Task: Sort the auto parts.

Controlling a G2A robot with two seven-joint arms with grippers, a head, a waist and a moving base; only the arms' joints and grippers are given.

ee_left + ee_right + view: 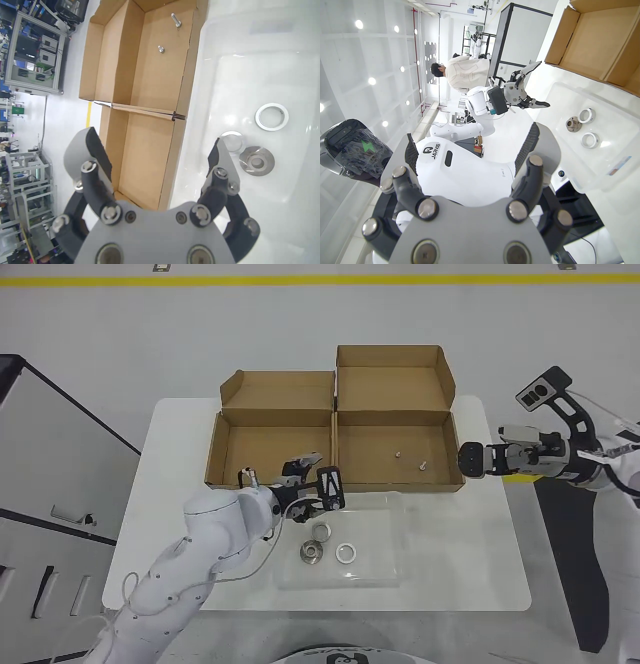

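White table (460, 564) holds the clear tray (380, 564), where a ring (231, 141) sits just beside the hub (257, 161). My left gripper (156, 142), over the tray's edge, and my right gripper (472, 135) both have fingers wide apart. Grabbing one part could knock the other.

A robotics lab or test hall. Shown by a pale polished floor (100, 344) marked with a yellow line (320, 280), an aluminium-frame cabinet (35, 50) packed with electronics, open metal racks (27, 172) of gear, what looks like another white robot (477, 46) far off, and round lights (372, 80) in a white gridded ceiling (345, 62).
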